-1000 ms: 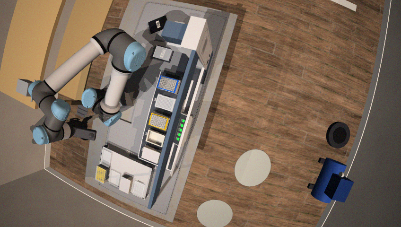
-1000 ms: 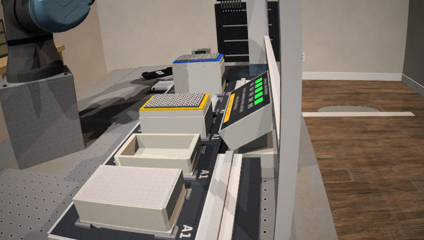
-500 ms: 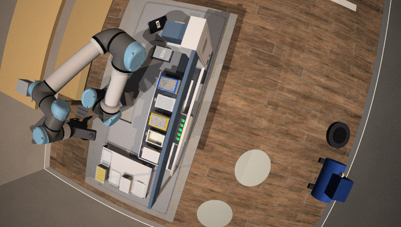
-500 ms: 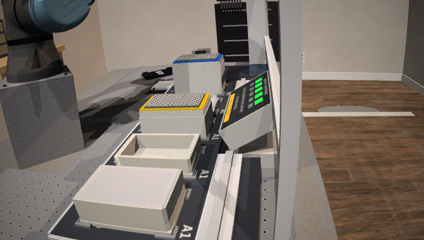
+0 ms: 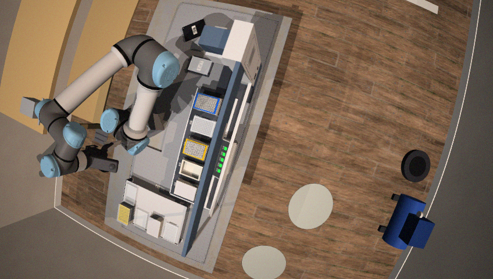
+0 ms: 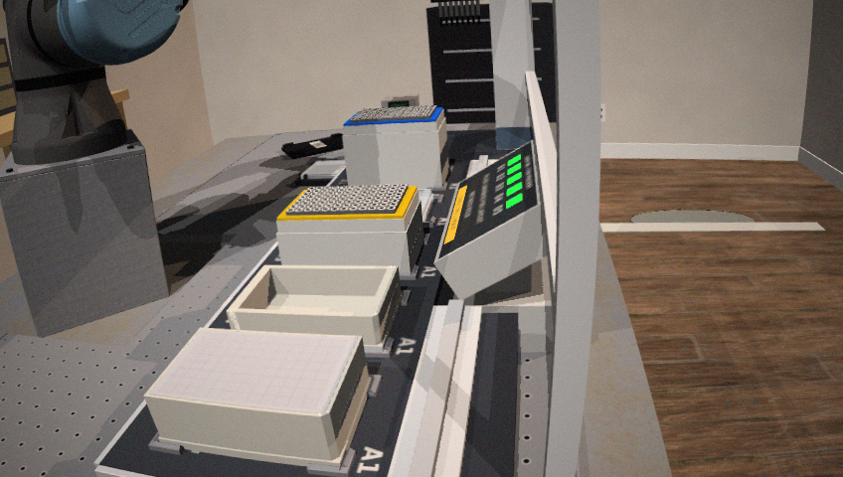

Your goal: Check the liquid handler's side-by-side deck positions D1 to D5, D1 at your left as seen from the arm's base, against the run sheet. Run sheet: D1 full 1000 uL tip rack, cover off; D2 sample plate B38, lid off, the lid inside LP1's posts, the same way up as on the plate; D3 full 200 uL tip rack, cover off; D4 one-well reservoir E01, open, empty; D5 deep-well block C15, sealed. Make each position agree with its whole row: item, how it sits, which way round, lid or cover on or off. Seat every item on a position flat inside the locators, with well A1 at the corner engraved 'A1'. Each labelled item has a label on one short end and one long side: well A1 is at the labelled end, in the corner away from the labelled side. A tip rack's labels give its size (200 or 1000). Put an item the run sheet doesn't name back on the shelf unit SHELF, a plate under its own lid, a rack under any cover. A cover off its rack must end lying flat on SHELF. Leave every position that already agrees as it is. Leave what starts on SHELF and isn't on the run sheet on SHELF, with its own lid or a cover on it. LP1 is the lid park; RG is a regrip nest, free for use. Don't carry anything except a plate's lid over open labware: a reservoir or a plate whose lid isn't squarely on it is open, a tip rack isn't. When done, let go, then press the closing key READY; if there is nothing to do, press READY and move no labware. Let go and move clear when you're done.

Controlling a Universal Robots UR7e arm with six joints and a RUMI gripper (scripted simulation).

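Observation:
Five items sit side by side on the dark deck. A blue-rimmed tip rack (image 5: 206,103) (image 6: 395,144) stands uncovered at the far end. Beside it is an uncovered white well plate (image 5: 202,125), hidden behind the racks in the exterior view. Then come an uncovered yellow-rimmed tip rack (image 5: 195,149) (image 6: 349,227), an open, empty reservoir (image 5: 190,169) (image 6: 316,301) and a sealed white deep-well block (image 5: 185,190) (image 6: 256,390). A flat lid (image 5: 199,65) lies beyond the blue rack. My gripper (image 5: 107,160) is open and empty, off the table's left edge and far from the deck.
The shelf unit (image 5: 152,210) at the near end holds a yellow rack (image 5: 125,213) and several white items. A control panel with green lights (image 5: 221,158) (image 6: 513,180) and a tall gantry wall run along the deck's far side. The arm's pedestal (image 6: 77,236) stands to the left.

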